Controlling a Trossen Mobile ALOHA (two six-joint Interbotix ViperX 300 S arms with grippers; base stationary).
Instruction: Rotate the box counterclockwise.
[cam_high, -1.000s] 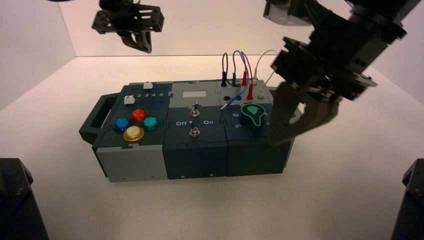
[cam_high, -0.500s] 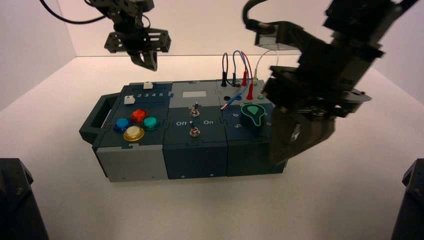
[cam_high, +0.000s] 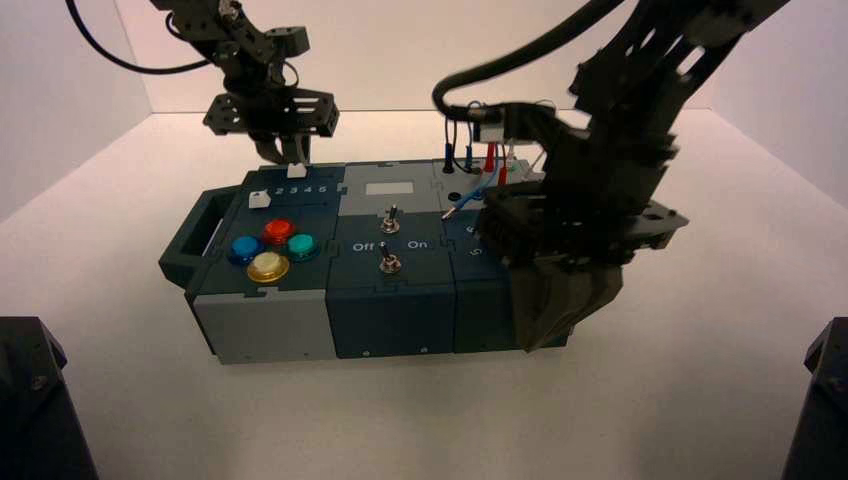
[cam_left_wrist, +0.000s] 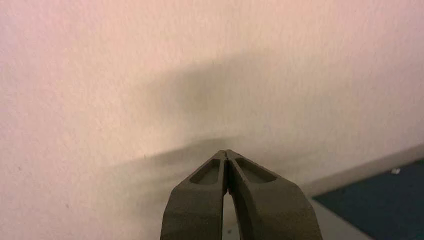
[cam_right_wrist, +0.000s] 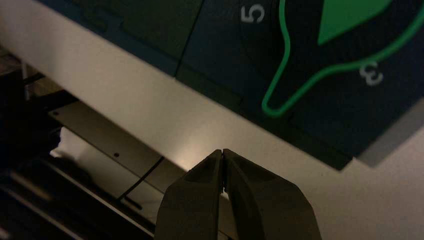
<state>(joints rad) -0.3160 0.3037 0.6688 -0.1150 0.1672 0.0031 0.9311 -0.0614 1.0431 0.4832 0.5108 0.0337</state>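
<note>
Four coloured buttons (cam_high: 274, 248) and two toggle switches (cam_high: 389, 262) top the box (cam_high: 392, 322); left gripper (cam_high: 298, 150) behind it, right gripper (cam_high: 545, 325) at its right near corner, both with fingers together.

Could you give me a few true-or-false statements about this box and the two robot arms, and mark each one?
1. Both grippers, left and right, have their fingers closed. True.
2. The box has four coloured buttons on its right half. False: they are on its left.
3. The left gripper is beyond the box's far left corner. True.
4. The right gripper is pressing the red button. False: it is at the near right part of the box.
</note>
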